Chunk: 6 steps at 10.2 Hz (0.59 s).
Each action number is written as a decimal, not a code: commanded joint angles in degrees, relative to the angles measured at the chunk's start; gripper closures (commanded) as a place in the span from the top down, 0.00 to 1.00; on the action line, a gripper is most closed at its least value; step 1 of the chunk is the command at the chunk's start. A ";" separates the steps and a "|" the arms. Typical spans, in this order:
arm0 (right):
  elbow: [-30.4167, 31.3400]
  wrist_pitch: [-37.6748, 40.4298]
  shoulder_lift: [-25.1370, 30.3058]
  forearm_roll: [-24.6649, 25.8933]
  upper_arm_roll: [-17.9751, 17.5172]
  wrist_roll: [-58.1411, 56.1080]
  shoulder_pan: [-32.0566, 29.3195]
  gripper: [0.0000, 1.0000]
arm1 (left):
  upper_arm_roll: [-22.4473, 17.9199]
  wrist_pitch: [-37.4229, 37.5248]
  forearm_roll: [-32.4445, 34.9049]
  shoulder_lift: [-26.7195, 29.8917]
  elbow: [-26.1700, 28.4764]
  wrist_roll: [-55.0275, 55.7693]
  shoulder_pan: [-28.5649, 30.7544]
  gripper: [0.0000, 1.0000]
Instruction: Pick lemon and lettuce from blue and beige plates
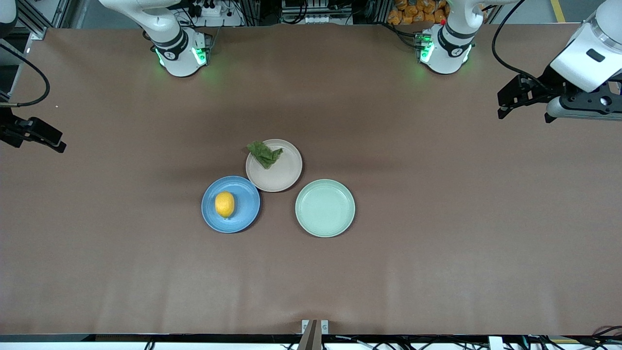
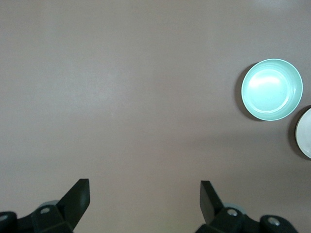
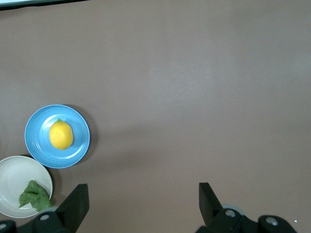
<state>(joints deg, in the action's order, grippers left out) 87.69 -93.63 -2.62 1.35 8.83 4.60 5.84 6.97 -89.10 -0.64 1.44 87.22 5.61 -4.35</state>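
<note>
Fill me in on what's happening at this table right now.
Nothing is being handled yet. The lemon sits on the blue plate and the lettuce on the beige plate, beside a mint-green plate. Both arms wait: the left claw hangs open over the left arm's end of the table, the right claw open over the right arm's end.

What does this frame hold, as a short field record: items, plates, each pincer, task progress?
lemon: the lemon lies on the blue plate
lettuce: the lettuce lies on the beige plate, partly over its rim
plates: beige plate overlaps the blue plate's rim; the mint-green plate has nothing on it
left pincer: the left pincer is open, over bare table at the left arm's end, waiting
right pincer: the right pincer is open, over bare table at the right arm's end
progress: nothing picked yet
</note>
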 commanded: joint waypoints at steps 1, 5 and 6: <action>0.20 0.38 0.51 -0.03 -0.13 -0.55 -0.30 1.00 | 0.33 -0.11 0.64 0.23 0.14 0.46 0.49 1.00; 0.20 0.38 0.51 -0.03 -0.13 -0.55 -0.30 1.00 | 0.24 -0.02 0.64 0.05 0.05 0.63 0.40 1.00; 0.20 0.38 0.51 -0.03 -0.13 -0.55 -0.30 1.00 | 0.24 -0.02 0.64 0.14 0.32 0.63 0.49 1.00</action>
<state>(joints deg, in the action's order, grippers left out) 87.69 -93.63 -2.62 1.35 8.83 4.60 5.84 6.90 -89.10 -0.64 1.40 87.27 5.61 -4.31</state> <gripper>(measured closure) 0.000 0.000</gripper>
